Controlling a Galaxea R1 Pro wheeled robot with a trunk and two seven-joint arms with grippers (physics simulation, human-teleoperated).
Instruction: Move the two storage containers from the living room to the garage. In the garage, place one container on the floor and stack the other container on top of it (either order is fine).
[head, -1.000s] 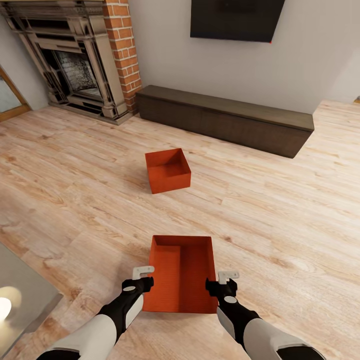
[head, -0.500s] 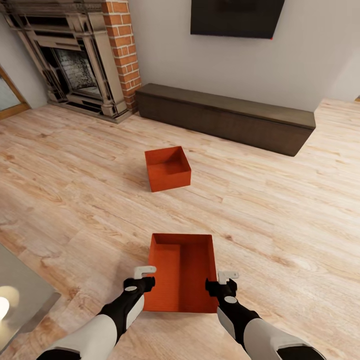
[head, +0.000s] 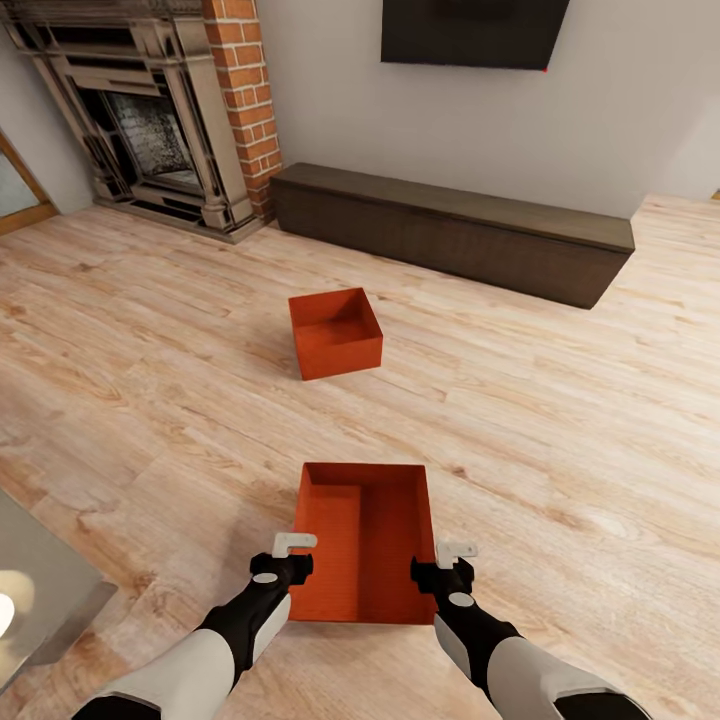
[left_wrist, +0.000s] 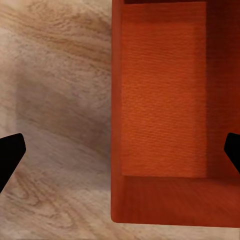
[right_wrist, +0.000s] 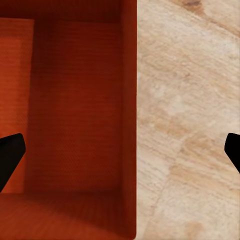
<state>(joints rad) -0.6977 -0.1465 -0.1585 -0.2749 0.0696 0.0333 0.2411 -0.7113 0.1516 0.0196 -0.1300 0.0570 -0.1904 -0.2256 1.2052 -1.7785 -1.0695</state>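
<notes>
— How will that near storage container (head: 362, 545) handle, do you reckon?

— Stiff and light, I'd judge: straight thin walls, flat bottom, nothing to flex. The walls look smooth, so a pinch may slip if I tip it. It sits on the wood plank floor (head: 560, 420) right in front of me, long sides running away from me.

— And where do you take hold?

— On the two long walls, near the end closest to me. My left gripper (head: 283, 556) stands at the left wall and my right gripper (head: 447, 560) at the right wall. Both sets of jaws are spread wide, each straddling its wall with one finger over the inside and one over the floor (the wrist views show the rim running between the dark fingertips (left_wrist: 10, 155)). Nothing is pinched yet.

— Anything in it?

— Empty; bare orange-red bottom, partly in shadow. The far storage container (head: 336, 333) is empty too, sitting out on the planks well apart from this one, toward the long dark bench (head: 450, 230) along the wall, with the brick fireplace (head: 160, 120) off at the left.
</notes>
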